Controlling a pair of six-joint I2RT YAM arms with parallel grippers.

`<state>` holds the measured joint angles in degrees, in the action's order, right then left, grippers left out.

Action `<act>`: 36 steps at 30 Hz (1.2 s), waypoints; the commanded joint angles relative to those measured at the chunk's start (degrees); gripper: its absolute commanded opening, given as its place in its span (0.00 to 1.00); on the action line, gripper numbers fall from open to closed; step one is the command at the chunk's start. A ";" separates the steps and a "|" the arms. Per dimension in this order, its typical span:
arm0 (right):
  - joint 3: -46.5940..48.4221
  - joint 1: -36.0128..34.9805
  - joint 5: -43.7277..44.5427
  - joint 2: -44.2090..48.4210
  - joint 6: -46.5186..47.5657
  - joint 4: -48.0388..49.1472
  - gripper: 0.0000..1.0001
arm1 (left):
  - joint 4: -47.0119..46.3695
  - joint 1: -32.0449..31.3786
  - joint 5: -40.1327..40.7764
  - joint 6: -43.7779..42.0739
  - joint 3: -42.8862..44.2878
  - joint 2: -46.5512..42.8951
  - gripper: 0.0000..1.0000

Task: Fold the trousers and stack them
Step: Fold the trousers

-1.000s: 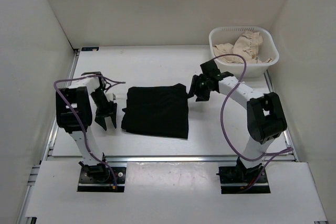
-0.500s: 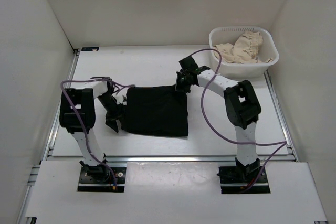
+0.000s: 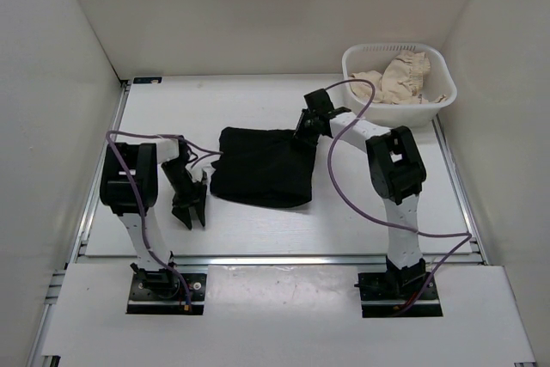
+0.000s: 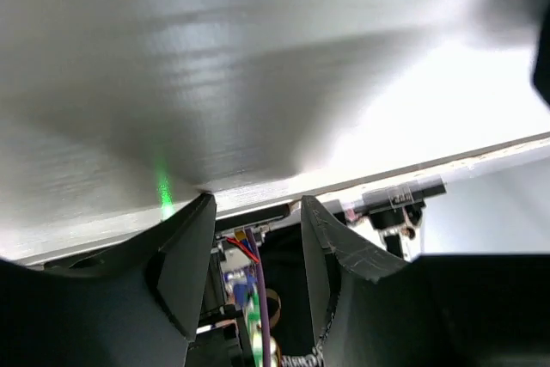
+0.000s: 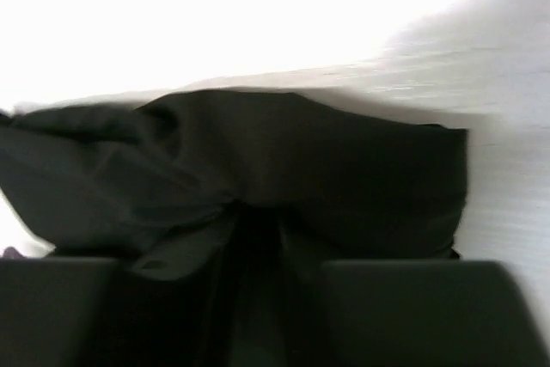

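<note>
The black trousers (image 3: 262, 167) lie folded into a rough rectangle in the middle of the table. In the right wrist view the trousers (image 5: 301, 148) fill part of the frame, their cloth gathered into a pinch between my fingers. My right gripper (image 3: 308, 131) sits at their far right corner, shut on that bunched fabric, and its jaws (image 5: 258, 251) are dark and nearly buried in it. My left gripper (image 3: 192, 212) is open just left of the trousers, apart from them, tips toward the near edge. Nothing lies between its fingers (image 4: 185, 255).
A white basket (image 3: 354, 82) holding beige cloth (image 3: 395, 76) stands at the far right corner, close behind the right arm. White walls close in the table on three sides. Purple cables loop off both arms. The left wrist view shows the table edge and the arm's base.
My right gripper swung left onto the trousers' far right corner, closed on it, and dragged the cloth back and to the right. My left gripper slid toward the near edge, now clear of the trousers.
</note>
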<state>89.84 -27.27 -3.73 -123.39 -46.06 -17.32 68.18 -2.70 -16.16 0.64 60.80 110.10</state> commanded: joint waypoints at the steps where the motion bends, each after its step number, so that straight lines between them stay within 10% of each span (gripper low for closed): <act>1: 0.85 -1.20 -2.76 4.91 6.50 1.69 0.30 | -0.88 0.50 -1.41 -0.64 2.55 -5.77 0.56; 6: -0.45 -3.58 -0.95 13.68 17.73 -1.57 0.56 | 4.24 6.21 -4.83 -0.64 21.43 -4.49 0.57; 14: 1.73 -17.28 0.31 15.14 33.57 -5.34 0.59 | -2.96 4.11 -19.76 -0.64 62.03 15.82 0.70; 29: 26.69 -35.22 19.07 -8.26 35.97 -11.41 0.60 | -10.35 2.18 -28.84 -0.64 62.16 27.09 0.79; 36: 30.13 -35.22 20.17 -13.27 34.81 -14.06 0.59 | -10.88 0.50 -28.92 -0.64 59.62 27.71 0.56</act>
<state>117.23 -62.76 14.11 -135.41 -10.68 -30.35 58.22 -1.32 -42.35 0.54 121.60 138.91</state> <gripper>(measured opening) 0.598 0.577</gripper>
